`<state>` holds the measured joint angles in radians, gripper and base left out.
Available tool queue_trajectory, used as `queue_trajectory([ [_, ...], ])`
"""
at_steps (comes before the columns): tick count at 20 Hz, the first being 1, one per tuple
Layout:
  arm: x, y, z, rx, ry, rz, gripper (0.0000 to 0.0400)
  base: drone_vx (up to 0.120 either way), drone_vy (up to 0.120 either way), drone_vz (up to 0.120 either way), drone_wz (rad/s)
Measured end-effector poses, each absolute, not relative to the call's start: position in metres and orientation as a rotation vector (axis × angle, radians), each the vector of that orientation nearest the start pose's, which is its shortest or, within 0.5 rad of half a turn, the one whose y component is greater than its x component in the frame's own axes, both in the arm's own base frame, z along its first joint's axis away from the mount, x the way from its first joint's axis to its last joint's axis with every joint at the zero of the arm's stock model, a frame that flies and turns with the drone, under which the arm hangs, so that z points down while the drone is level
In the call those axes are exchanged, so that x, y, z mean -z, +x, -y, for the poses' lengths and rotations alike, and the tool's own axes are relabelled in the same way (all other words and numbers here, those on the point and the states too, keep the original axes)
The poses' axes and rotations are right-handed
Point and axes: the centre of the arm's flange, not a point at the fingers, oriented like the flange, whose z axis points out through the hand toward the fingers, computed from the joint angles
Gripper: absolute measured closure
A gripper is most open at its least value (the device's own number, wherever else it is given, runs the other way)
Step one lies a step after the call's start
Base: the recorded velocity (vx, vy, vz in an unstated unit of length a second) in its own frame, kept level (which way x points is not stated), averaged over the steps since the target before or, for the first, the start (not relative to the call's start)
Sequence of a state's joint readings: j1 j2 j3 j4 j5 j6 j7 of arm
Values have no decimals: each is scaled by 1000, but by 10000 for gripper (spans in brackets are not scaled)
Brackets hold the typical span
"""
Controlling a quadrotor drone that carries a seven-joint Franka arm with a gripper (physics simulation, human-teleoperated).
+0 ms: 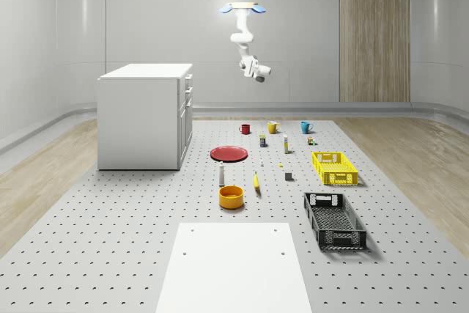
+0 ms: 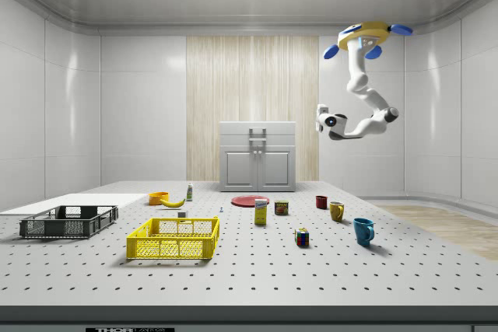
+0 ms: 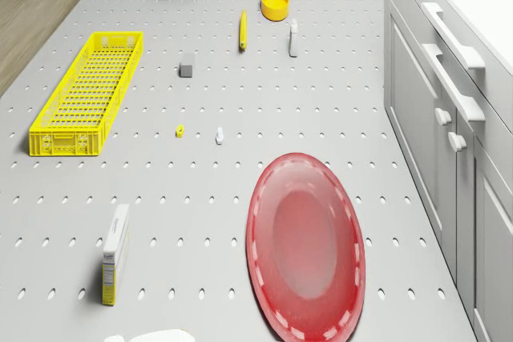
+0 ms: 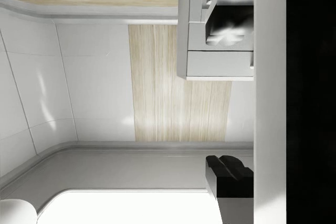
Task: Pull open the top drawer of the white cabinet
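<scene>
One step in hand: approach; top drawer [image 2: 257,130] shut, on the white cabinet [image 1: 143,115] at the desk's [image 1: 110,240] far corner.
Drone [image 1: 242,9] hovers high beside the cabinet; jaws [image 2: 320,118] well apart from the handle [image 2: 257,132], their opening cannot be told; next: descend, align on it.

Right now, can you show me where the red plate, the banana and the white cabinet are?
red plate [image 3: 309,250], drone view, middle of its dish.
banana [image 3: 242,30], drone view, middle of its length.
white cabinet [image 1: 139,119], whole-scene view, its side wall.
</scene>
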<state>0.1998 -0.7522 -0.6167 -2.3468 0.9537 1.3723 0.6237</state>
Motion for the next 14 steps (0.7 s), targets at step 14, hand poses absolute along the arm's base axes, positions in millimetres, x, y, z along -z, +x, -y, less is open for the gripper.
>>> queue_trajectory([
  [14,-593,307,100,-608,-1498,-617,95,120,-83,0,0],
])
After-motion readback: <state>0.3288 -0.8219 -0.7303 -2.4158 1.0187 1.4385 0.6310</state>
